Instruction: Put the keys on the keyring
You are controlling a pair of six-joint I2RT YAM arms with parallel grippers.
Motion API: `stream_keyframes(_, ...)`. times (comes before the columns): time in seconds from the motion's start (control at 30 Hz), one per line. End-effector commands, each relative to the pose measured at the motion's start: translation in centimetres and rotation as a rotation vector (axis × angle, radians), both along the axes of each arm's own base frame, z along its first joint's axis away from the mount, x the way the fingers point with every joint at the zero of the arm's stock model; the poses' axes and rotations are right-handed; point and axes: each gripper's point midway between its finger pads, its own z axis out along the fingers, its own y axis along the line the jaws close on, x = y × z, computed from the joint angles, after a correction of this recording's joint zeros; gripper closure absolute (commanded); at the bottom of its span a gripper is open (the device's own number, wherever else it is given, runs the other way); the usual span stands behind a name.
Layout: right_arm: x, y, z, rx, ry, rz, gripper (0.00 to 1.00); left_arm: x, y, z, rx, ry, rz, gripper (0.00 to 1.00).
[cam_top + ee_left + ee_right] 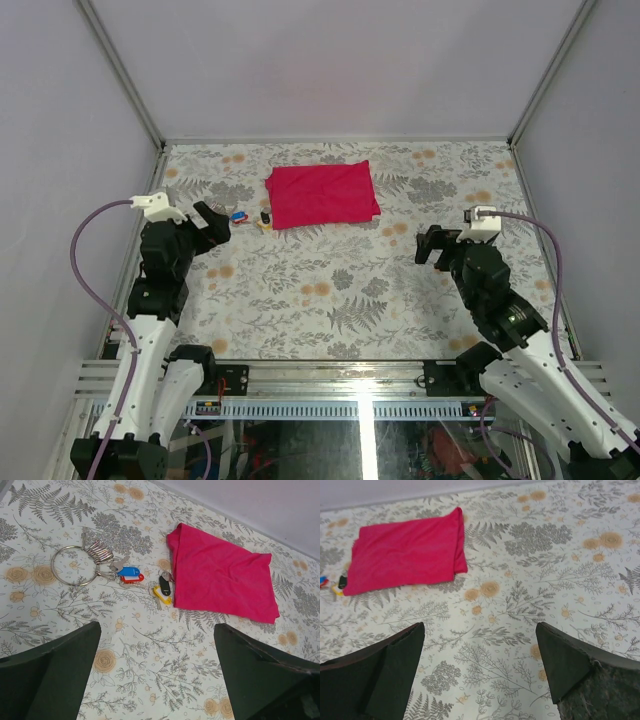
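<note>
left gripper: jaws fully apart, holding nothing, hovering just left of the keys.
keyring: flat on the table, with a bunch of silver clips on its upper right arc.
blue key + red key: touching the clip end; hooked or not, cannot tell.
black key + yellow key: loose, between that pair and the red cloth, just beside its edge.
right gripper: released, empty, well apart from everything.
step: likely the first grasp, nothing lifted yet.
how: left pinches the bare wire arc opposite the clips, straight down, then lifts it tilted. Right takes 1 loose key by its coloured head, hole left free.
risk: thin wire may slip; cloth edge may snag.
</note>
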Motion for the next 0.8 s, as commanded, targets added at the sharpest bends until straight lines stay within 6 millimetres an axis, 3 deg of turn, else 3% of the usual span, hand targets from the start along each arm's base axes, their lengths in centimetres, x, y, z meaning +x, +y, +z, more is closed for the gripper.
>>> stream_keyframes(0.0, 0.7, -0.1, 1.7, 0.017, -0.039, -0.032, 0.01, 0.3, 0.3, 2.2, 0.005, -0.093, 0.011, 0.01)
stream_keyframes(0.43, 1.1, 0.7, 1.9, 0.01, -0.039, 0.001, 0.01, 0.7, 0.1, 1.0, 0.001, -0.048, -0.003, 0.0)
stream_keyframes(0.6, 1.8, 1.5, 1.8, -0.005, 0.004, 0.023, 0.01, 2.8, -1.0, -2.8, -0.005, 0.135, -0.063, 0.0)
stream_keyframes(0.77, 2.0, 2.6, 1.3, -0.019, 0.061, 0.066, 0.01, 6.2, -1.0, -5.9, 0.015, 0.305, -0.08, 0.0)
